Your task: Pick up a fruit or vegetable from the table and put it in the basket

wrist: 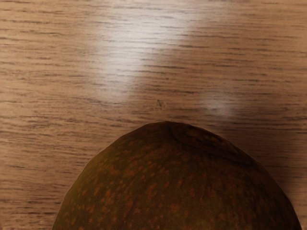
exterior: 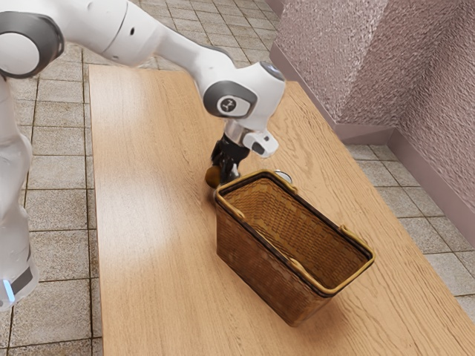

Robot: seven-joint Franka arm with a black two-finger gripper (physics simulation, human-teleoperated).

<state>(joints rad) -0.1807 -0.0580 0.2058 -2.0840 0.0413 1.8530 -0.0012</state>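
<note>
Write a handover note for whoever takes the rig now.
Gripper: down at the fruit, beside the basket's near-arm end; grip not confirmed.
Fruit: round, brown, speckled, under the hand, outside the basket.
Basket: upright on the table.
Done: hand is at the fruit.
Left: confirm the grip, lift above the rim, carry over the opening, release. The rim is close, so I'd probably raise well before moving across.

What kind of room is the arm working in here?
Hard to name for certain, perhaps a simulated utility room or hallway: square floor tiles, a rough plastered wall with a baseboard, and a plain wooden table.
</note>
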